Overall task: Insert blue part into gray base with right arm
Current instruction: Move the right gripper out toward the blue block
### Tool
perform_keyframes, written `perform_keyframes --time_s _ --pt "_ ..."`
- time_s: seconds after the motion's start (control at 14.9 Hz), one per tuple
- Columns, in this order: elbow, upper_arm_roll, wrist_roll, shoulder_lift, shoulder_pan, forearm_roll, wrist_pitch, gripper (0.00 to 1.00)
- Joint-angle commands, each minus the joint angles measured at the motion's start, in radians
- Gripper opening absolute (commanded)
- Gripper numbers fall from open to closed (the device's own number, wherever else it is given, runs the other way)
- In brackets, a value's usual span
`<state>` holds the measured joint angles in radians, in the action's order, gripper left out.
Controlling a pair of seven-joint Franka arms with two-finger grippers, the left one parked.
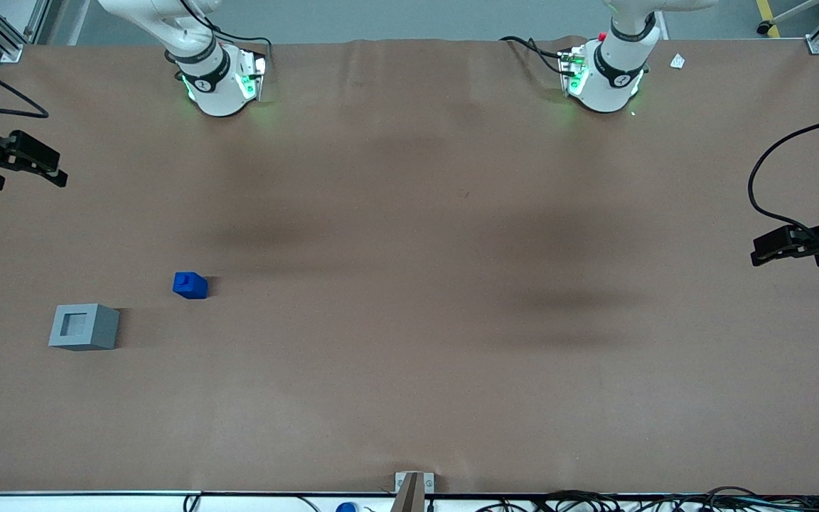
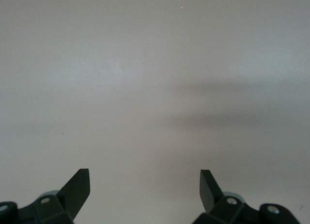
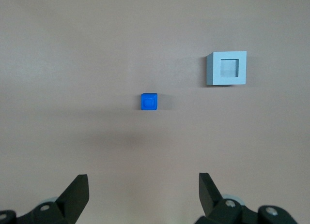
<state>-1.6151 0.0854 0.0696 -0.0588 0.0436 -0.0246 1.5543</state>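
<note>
Our gripper (image 3: 140, 195) hangs spread wide and empty, high above the table (image 1: 409, 355). Below it sits the blue part (image 3: 149, 101), with the base (image 3: 226, 68) near it, apart. We should descend centred over the part, jaws straddling it squarely.

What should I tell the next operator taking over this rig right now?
Right arm's pincer: open, empty, held high above the table, toward the working arm's end, looking down on both pieces.
Blue part: on the brown table, untouched, apart from the base.
Gray base: on the table, nearer the front camera than the blue part, recess facing up and empty.
Done: nothing yet.
Left: lower onto the blue part, grip it, carry it over the base, seat it in the recess.
</note>
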Motion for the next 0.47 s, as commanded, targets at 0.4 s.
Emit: perform_keyframes --time_s 0.4 --pt "-0.005 -0.006 0.002 0.0 -0.025 -0.003 -0.005 1.0"
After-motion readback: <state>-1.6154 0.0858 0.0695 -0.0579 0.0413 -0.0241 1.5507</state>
